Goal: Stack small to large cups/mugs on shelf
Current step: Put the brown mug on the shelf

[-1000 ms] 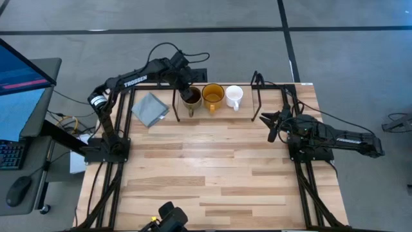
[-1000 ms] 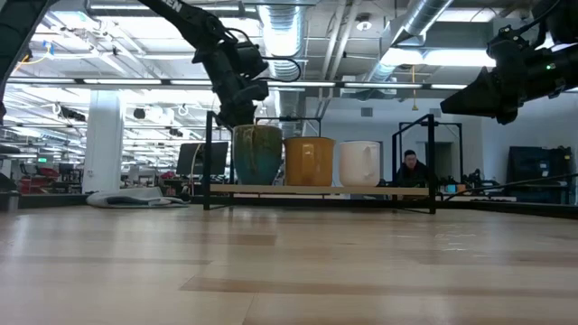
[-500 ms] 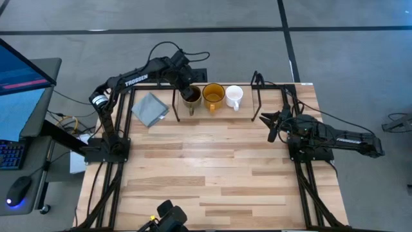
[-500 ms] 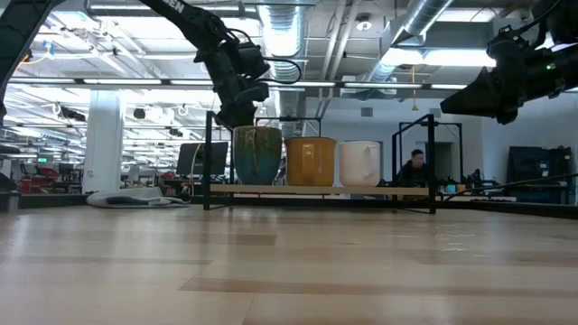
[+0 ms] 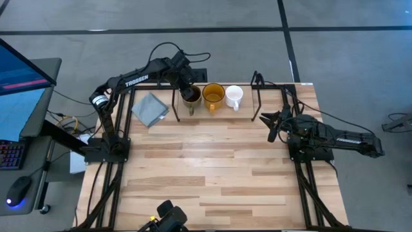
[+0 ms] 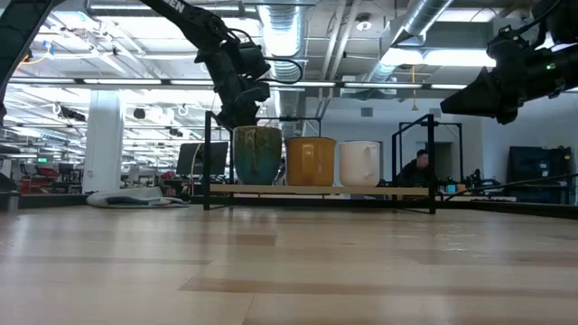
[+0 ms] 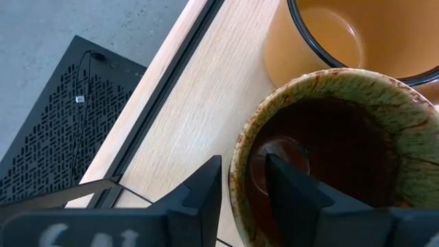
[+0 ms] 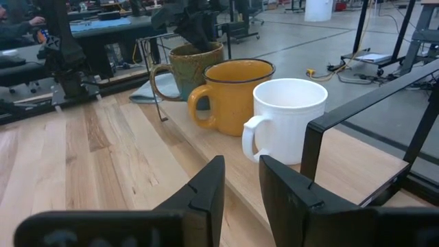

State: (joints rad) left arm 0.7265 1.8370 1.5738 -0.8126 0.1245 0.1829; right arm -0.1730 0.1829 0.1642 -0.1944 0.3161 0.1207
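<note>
From above, three mugs sat in a row on the shelf (image 5: 257, 106) — brown mug (image 5: 190, 97), yellow mug (image 5: 213, 95), white mug (image 5: 234, 95). The left claw (image 5: 186, 89) hung over the brown one. Its wrist camera showed the fingers straddling that mug's rim, opening. The right claw (image 8: 236, 180) waited apart over the tabletop (image 5: 212, 167), fingers slightly parted.

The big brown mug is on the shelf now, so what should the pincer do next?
Probably finish opening and lift straight up. The left pincer straddles the brown mug's rim, one finger inside, and the mug stands on the shelf beside the yellow mug.
</note>
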